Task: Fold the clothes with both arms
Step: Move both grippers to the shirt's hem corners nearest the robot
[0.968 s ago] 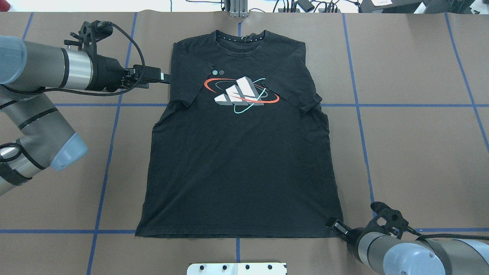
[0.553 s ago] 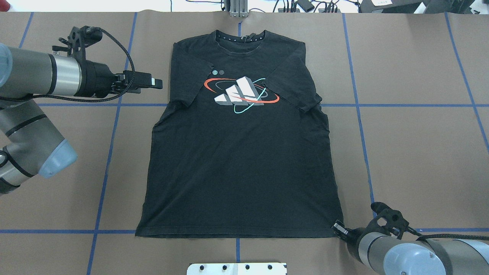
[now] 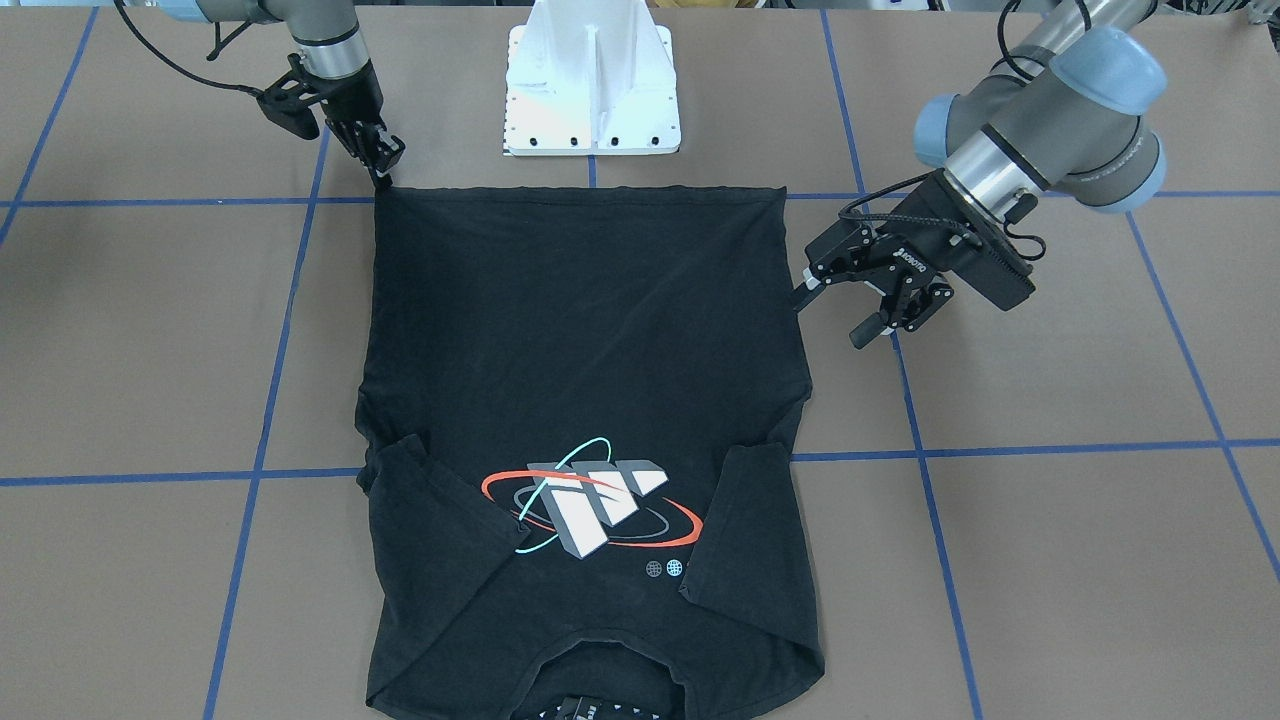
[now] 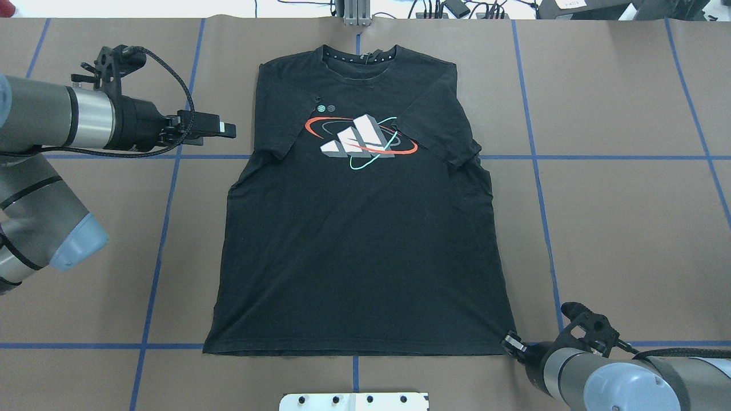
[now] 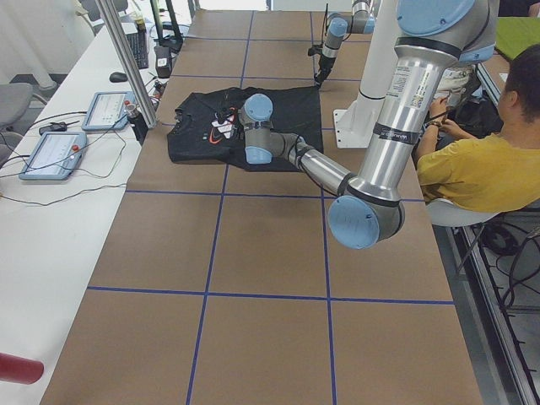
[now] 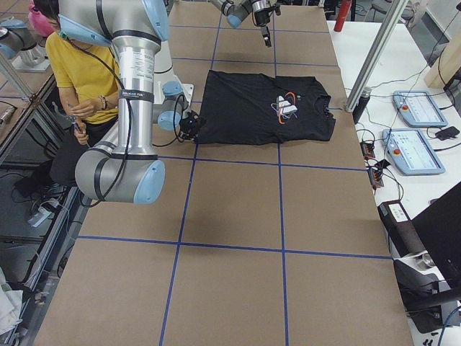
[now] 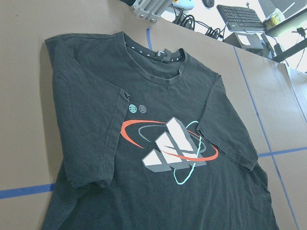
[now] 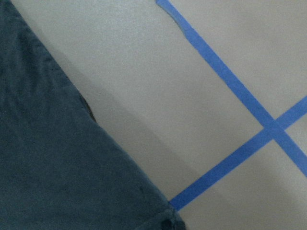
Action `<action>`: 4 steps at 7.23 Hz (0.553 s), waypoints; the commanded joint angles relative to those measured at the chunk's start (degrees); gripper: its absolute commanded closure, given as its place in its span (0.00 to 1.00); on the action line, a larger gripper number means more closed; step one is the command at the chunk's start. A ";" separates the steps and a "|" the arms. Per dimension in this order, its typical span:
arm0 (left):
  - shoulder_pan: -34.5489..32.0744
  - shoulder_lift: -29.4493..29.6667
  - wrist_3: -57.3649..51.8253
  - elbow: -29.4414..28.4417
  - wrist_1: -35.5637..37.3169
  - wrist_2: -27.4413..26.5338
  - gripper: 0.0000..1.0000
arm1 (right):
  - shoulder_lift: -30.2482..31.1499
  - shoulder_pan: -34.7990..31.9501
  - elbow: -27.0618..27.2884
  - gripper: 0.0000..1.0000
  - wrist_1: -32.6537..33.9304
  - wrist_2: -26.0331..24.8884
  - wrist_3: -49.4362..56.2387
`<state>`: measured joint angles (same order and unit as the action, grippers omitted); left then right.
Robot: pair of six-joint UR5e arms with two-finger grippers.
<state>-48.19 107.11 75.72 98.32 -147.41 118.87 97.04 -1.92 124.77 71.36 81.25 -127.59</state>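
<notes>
One T-shirt (image 4: 354,257): flat on table (image 4: 617,228), logo up, two sleeves folded inward. Two grippers: left gripper (image 3: 830,318) spread wide beside shirt; right gripper (image 4: 510,341) at hem corner, closed on it

Brown table (image 4: 628,228), blue tape grid (image 4: 622,157); black T-shirt (image 4: 354,257) flat, logo up.

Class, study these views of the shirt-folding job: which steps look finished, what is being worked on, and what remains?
Done: both sleeves of the T-shirt lie folded in over the chest. In hand: the right gripper is at a hem corner, closed on it; the left gripper hangs open beside the shirt. Left: the body lies unfolded, full length.
</notes>
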 commanded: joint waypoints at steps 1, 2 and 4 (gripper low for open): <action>0.89 -2.51 10.70 2.30 4.05 -0.21 0.01 | 1.74 0.25 2.05 1.00 0.01 2.85 -0.02; 3.34 -8.61 15.02 6.66 4.06 -2.13 0.01 | 1.84 0.16 2.66 1.00 0.00 5.21 -0.02; 16.03 -18.74 25.54 15.11 5.99 -11.67 0.01 | 2.97 0.25 4.78 1.00 0.00 7.78 -0.02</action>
<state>-40.27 94.48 93.67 108.56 -142.49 113.45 99.25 -1.73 128.58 71.37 87.63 -127.66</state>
